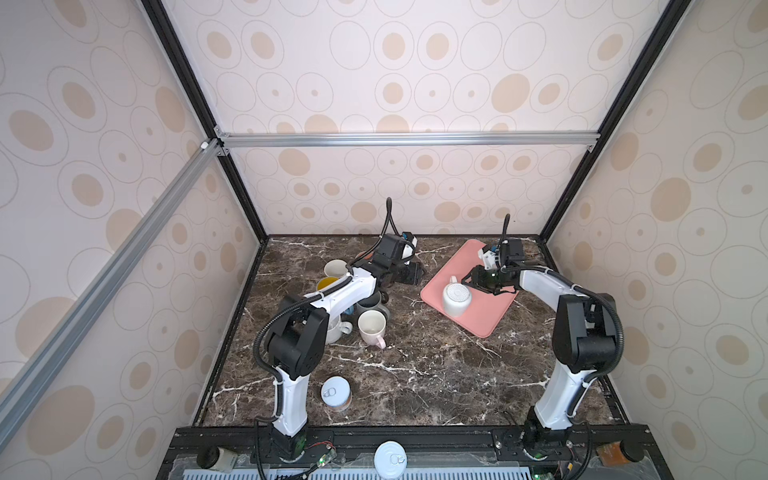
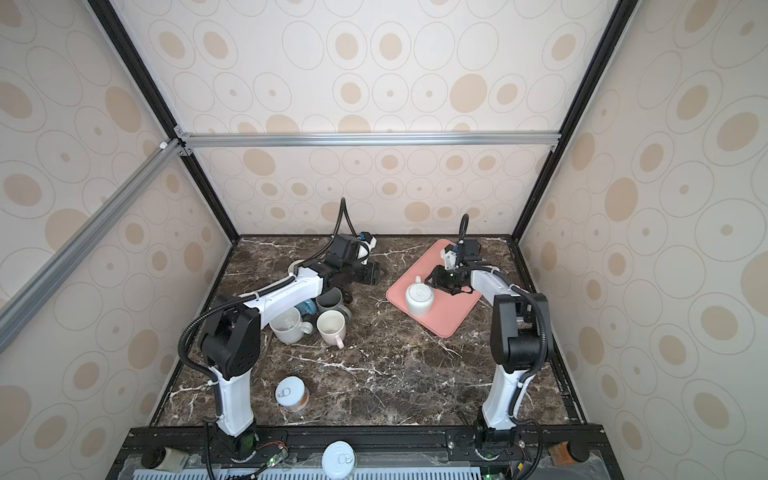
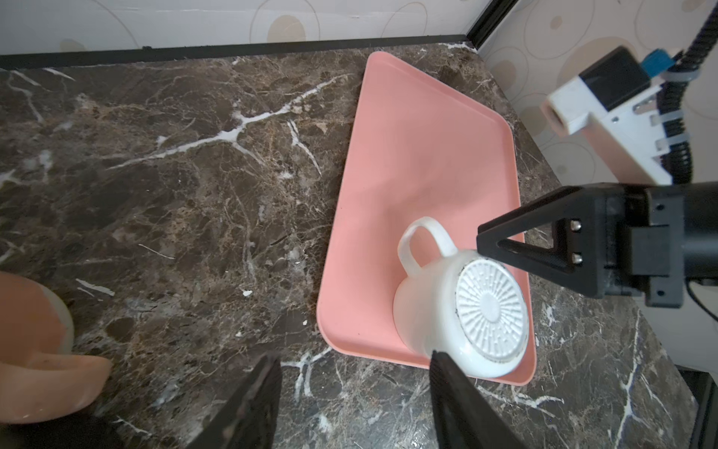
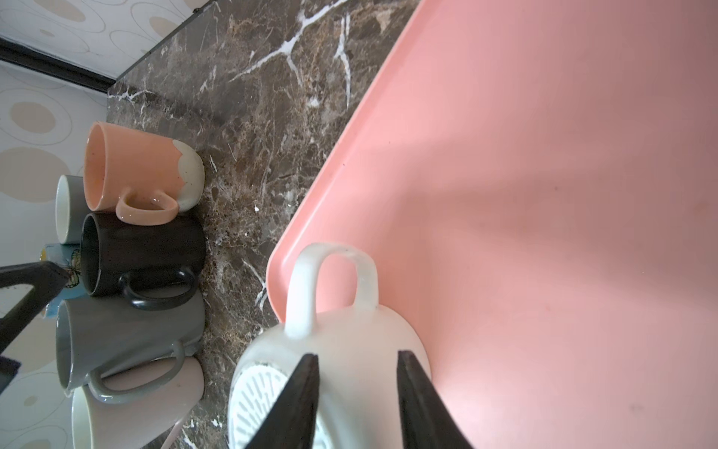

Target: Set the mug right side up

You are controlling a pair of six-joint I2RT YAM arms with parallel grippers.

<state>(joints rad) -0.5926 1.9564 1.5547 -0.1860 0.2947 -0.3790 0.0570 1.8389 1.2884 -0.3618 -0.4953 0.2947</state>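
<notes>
A white mug (image 1: 456, 299) (image 2: 419, 298) stands upside down at the near-left part of a pink tray (image 1: 482, 320) (image 2: 449, 320), its ribbed base up and its handle toward the back wall. My right gripper (image 1: 469, 281) (image 2: 433, 282) (image 3: 483, 241) (image 4: 357, 353) is open right at the mug (image 4: 349, 334), one finger over the base edge and one over the side wall. My left gripper (image 1: 411, 274) (image 2: 370, 274) (image 3: 354, 354) hangs open over the marble just left of the tray (image 3: 408, 155), holding nothing. The mug (image 3: 458, 311) sits beyond its tips.
Several upright mugs cluster at the left under my left arm: a cream one (image 1: 371, 326), peach (image 4: 143, 171), black (image 4: 143, 252) and grey (image 4: 128, 334). A tin can (image 1: 336, 392) stands near the left arm's base. The tray (image 4: 544, 155) reaches toward the back right corner.
</notes>
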